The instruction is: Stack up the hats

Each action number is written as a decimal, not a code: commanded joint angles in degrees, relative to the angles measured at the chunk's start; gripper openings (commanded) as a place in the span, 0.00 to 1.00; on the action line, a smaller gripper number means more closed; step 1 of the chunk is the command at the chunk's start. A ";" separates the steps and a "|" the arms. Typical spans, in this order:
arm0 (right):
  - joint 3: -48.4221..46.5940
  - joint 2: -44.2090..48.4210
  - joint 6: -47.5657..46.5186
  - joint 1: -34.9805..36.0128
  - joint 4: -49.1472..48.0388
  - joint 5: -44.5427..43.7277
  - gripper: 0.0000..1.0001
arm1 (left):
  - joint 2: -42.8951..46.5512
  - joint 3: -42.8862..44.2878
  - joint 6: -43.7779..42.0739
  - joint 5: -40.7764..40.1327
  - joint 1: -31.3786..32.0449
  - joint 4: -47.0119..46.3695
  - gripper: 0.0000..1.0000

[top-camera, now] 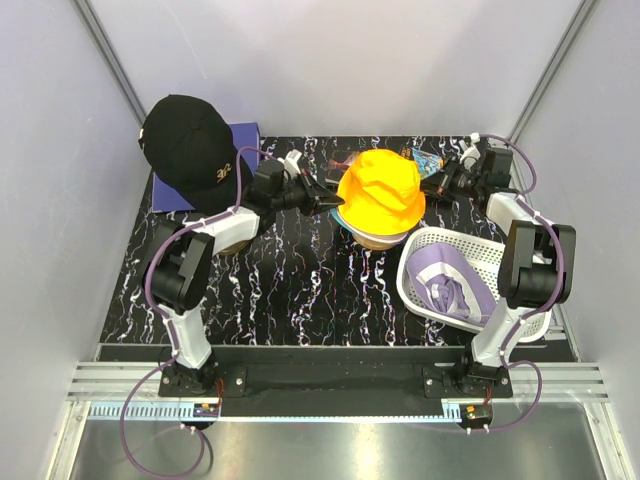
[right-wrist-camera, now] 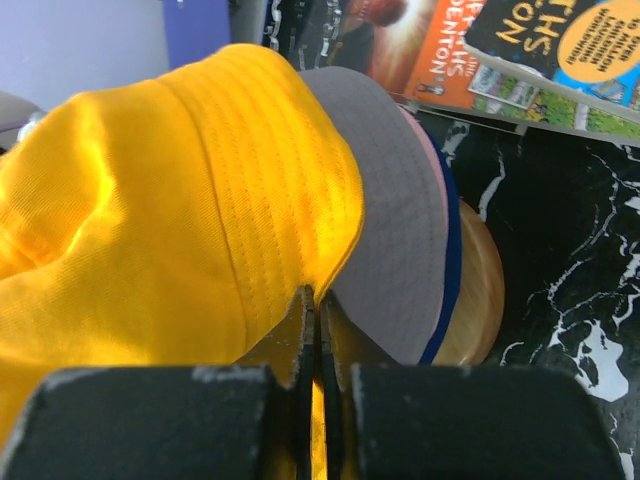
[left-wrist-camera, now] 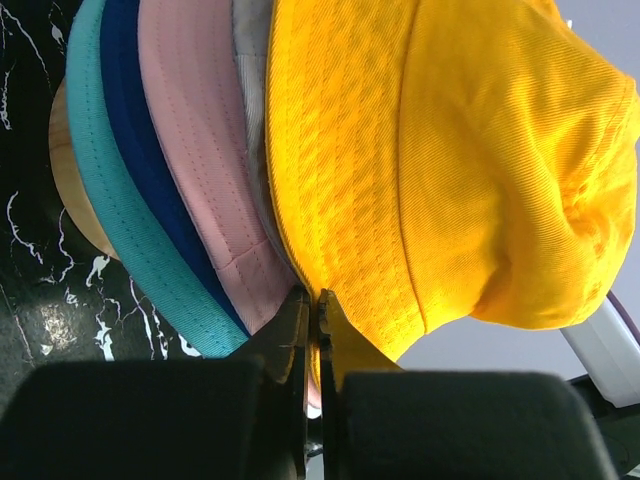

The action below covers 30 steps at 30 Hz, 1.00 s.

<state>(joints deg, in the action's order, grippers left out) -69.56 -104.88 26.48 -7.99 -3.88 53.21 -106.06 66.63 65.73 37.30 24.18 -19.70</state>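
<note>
The orange hat sat on top of the stack at the middle back of the bench, crown rumpled. Under it fanned out a grey brim, a pink hat, a blue hat and a teal hat, all perched on a round wooden stand. My left end effector was pressed together on the orange brim from one side, and my right end effector was pinching the opposite edge. Both bites looked shallow, so I judged the fabric could slide out under any tug. My left tips lay right against the pink brim too, and catching it would have dragged the lower hats askew. An uneven pull between my two arms could have cocked the hat or toppled the whole pile off the stand. Over at the right front, the white basket held the lavender hat, and nothing else that I could see. The black cap waited well apart at the back left.
</note>
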 commanded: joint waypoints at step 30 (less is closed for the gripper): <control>-3.66 9.75 -10.48 3.69 28.39 -32.63 0.62 | 0.84 17.21 -22.83 -15.75 0.42 28.13 0.73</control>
<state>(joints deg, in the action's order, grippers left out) -72.36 -103.63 17.21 -2.02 17.93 25.78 -108.55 79.00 49.06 28.62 24.56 1.80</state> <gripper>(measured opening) 0.582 0.627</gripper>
